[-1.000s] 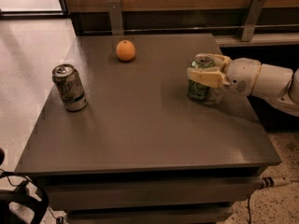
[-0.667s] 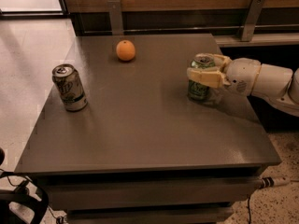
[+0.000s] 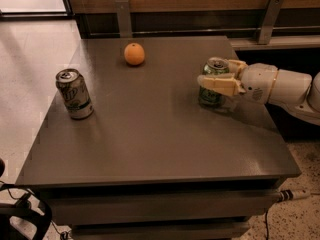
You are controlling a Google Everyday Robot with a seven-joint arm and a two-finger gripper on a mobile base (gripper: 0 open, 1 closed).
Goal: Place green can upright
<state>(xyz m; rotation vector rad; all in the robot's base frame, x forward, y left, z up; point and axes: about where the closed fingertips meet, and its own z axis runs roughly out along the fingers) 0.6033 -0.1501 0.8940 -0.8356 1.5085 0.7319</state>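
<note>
Hand (image 3: pixel 213 75) loose around upright green can (image 3: pixel 210 97)

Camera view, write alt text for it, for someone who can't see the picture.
A robot gripper, reaching in from the right, has its fingers around a green can standing upright near the right edge of a dark table. A paler can stands at the left side and an orange lies near the far edge.

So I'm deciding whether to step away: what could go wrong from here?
The tool, reaching in from the right, loosely surrounds the green can, upright on the table. Retreating before opening fully could drag and topple it. Tipped, it might roll off the nearby right edge.
</note>
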